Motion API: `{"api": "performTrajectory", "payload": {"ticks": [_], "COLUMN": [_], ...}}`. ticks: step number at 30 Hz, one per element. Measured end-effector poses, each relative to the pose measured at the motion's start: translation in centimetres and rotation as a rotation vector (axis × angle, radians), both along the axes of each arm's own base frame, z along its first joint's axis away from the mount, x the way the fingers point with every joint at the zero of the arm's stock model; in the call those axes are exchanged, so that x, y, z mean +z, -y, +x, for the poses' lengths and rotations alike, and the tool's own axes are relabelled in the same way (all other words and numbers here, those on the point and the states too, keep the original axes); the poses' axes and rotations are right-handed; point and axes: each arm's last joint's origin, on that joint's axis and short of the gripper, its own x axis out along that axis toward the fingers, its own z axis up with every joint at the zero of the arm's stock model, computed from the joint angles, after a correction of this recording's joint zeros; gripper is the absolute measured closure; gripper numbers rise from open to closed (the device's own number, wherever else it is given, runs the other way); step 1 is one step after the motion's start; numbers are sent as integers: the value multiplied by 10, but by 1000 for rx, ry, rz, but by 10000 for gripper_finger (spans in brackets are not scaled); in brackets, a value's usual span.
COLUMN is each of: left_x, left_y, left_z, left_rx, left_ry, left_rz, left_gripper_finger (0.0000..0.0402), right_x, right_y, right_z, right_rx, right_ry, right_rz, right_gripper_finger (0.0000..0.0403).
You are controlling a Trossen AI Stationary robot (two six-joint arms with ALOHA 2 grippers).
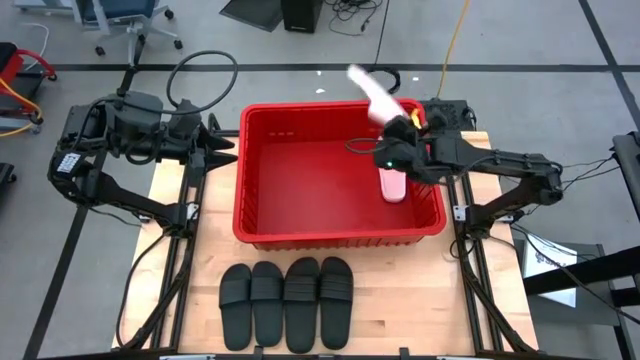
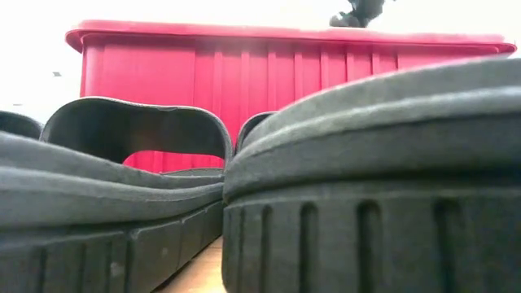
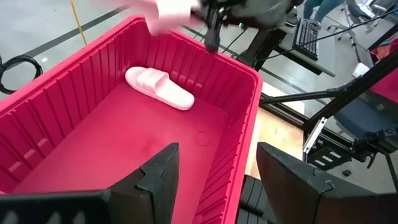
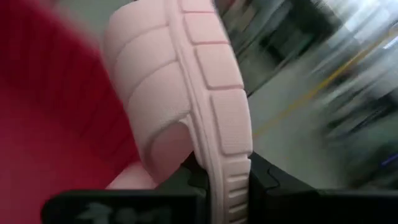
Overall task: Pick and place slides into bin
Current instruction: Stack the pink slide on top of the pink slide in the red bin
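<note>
The red bin (image 1: 300,230) stands at the table's middle. One pale pink slide (image 1: 392,186) lies on its floor by the right wall, also in the left wrist view (image 3: 158,87). My right gripper (image 1: 400,128) is over the bin's far right corner, shut on the second pink slide (image 1: 372,93), which sticks out past the far rim. Four black slides (image 1: 286,302) lie side by side on the table before the bin. My left gripper (image 3: 217,180) is open and empty at the bin's left rim. My right gripper pinches the pink slide between its two fingers at one end of the sole (image 4: 225,180), one finger on each side of the sole. The slide is lifted clear, on edge, and reaches up and away from the fingers toward the far left, its strap (image 4: 146,74) to one side.
The black slides fill the low view close up (image 2: 366,187), with the bin's near wall (image 2: 285,89) behind them. Bare wood shows left and right of the slide row. Cables and chairs lie on the floor beyond the table.
</note>
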Motion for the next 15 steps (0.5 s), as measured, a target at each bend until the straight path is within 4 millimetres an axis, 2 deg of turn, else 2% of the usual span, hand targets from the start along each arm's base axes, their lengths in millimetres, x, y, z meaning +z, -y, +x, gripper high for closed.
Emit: {"api": "performTrajectory", "payload": {"ticks": [3,5,10,15], "left_x": [0,0,0,0], "left_y": [0,-1,-1,-2], "left_z": [0,0,0,0], "left_rx": [10,20,45,49], "left_ry": [-1,-1,-3,-3], "left_rz": [2,8,25,28], "left_gripper_finger": [195,195,195,195], "right_x": [-22,-30,-34,-46], "right_y": [5,-1,-16,-24], "right_z": [-20,-24,-20,-8], "right_rx": [-168,-208,-136,-108], "right_ry": [-50,-93,-90,-171], "right_rz": [221,185,155,143], "right_gripper_finger": [375,375,375,375]}}
